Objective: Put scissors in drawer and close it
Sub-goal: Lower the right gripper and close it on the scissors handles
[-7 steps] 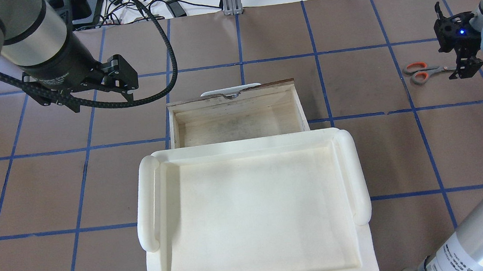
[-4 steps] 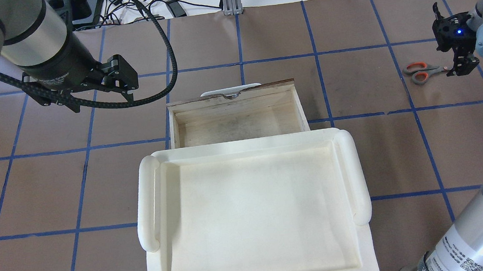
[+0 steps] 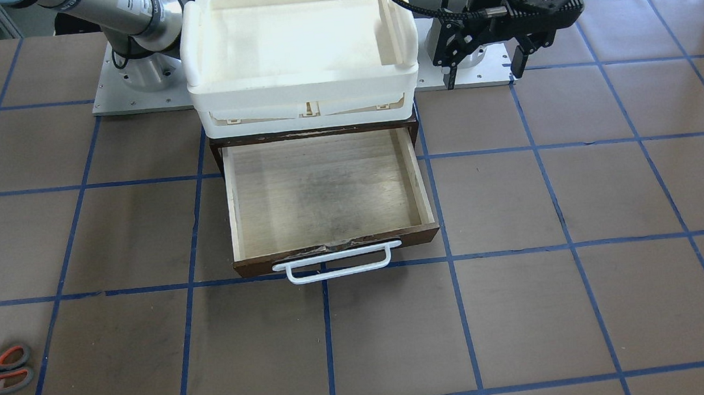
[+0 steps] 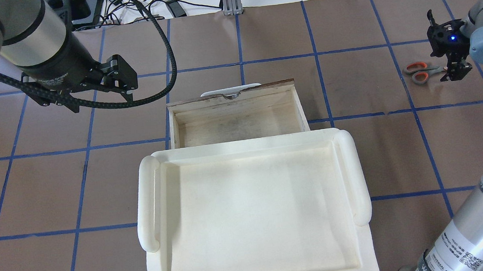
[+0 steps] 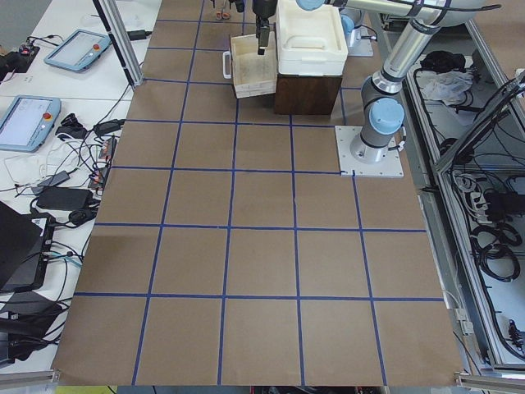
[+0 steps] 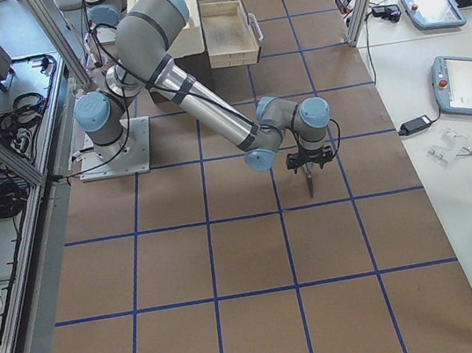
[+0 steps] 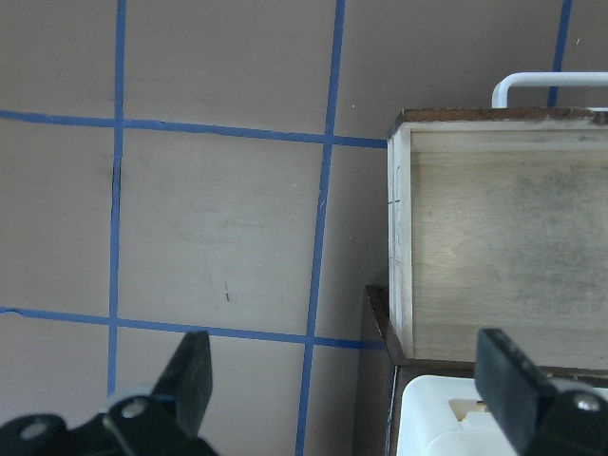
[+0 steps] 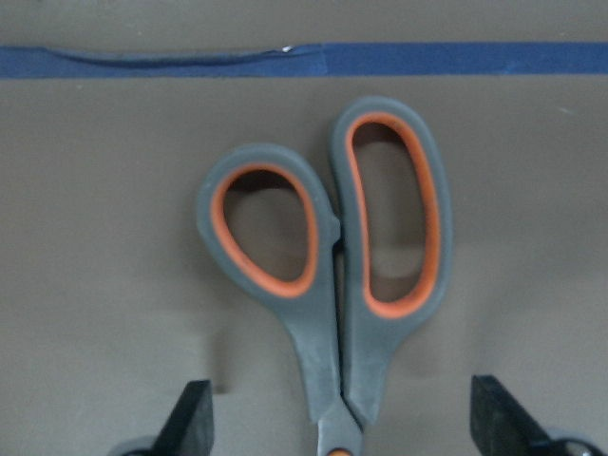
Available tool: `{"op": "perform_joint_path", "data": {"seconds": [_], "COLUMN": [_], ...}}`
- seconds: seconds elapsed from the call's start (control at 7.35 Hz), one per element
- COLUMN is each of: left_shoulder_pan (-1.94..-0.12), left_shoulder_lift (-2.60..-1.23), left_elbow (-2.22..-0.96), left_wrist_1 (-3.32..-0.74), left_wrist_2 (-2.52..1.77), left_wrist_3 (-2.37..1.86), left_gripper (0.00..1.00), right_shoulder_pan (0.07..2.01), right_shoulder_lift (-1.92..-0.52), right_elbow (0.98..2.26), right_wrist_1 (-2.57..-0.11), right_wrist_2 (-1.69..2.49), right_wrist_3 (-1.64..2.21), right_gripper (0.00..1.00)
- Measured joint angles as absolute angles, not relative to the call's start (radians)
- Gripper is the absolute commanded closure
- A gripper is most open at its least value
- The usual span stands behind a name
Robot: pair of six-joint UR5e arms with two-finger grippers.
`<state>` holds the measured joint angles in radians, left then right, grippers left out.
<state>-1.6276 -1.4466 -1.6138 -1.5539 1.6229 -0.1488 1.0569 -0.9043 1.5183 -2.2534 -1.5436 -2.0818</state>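
Observation:
The scissors [image 4: 419, 72] lie flat on the table at the far right, with grey handles lined orange; they also show in the front view [image 3: 0, 370]. My right gripper [image 4: 454, 71] is open, low over their blade end. In the right wrist view the handles [image 8: 332, 275] lie between the two open fingers, one finger [image 8: 190, 423] on each side of the neck. The drawer [image 4: 236, 125] is pulled open and empty, its white handle [image 3: 333, 265] on the far side. My left gripper [image 4: 127, 77] is open and empty, left of the drawer's [image 7: 503, 237] front corner.
A white plastic tray [image 4: 147, 203] sits on top of the dark cabinet [image 3: 312, 130] that holds the drawer. Blue tape lines grid the brown table. Cables and devices lie beyond the far table edge [image 4: 149, 5].
My right gripper has moved left and down over the scissors' blade end. The scissors, the drawer and the left arm have not moved.

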Motion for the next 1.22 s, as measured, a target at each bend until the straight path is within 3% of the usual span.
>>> {"op": "perform_joint_path", "data": {"seconds": [0.14,0.27,1.22], "left_shoulder_pan": [-1.628,-1.628,-1.628], "left_shoulder_lift": [-1.447,-1.447,-1.447], "left_elbow": [-1.614,-1.614,-1.614], "left_wrist_1": [-1.554,-1.554,-1.554], "left_wrist_2": [1.623,1.623,1.623], "left_wrist_3": [-0.149,-0.149,-0.149], "left_gripper": [0.0,0.0,0.0], "right_shoulder_pan": [1.057,1.057,1.068], "right_shoulder_lift": [-0.899,-0.897,-0.92], "right_elbow": [1.518,1.517,1.506], "right_wrist_1": [-2.253,-2.253,-2.274], "right_wrist_2": [-1.543,-1.543,-1.503], "right_wrist_3": [-2.081,-2.081,-2.142], "right_gripper": [0.7,1.0,1.0]}}
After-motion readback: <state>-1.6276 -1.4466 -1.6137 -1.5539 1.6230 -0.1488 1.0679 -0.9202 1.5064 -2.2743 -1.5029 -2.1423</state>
